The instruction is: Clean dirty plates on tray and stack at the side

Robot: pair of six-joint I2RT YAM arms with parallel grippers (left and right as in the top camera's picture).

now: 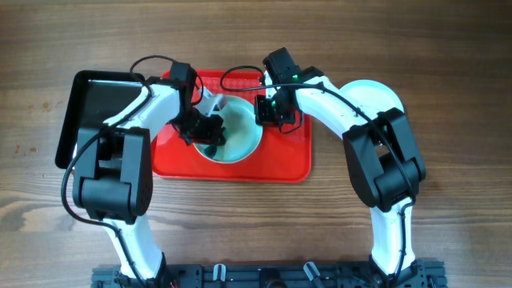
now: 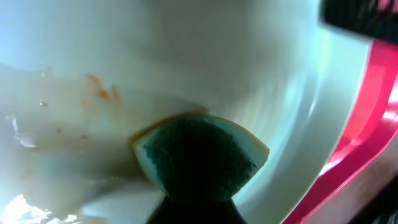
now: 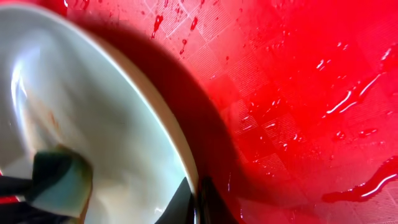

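A mint-rimmed plate (image 1: 240, 140) is held tilted over the red tray (image 1: 280, 164). My right gripper (image 1: 270, 110) is shut on the plate's right rim, seen in the right wrist view (image 3: 196, 199) with a finger on each side of the rim (image 3: 180, 155). My left gripper (image 1: 210, 132) is shut on a dark green and white sponge (image 2: 199, 155) pressed against the plate's whitish face (image 2: 124, 62), which has small orange-brown smears (image 2: 99, 90). The sponge also shows in the right wrist view (image 3: 59, 180). Another pale plate (image 1: 376, 96) lies on the table to the right of the tray.
A glossy black tray (image 1: 96, 104) lies left of the red tray, under my left arm. The red tray floor (image 3: 298, 93) is wet with droplets. Wooden table surrounds everything.
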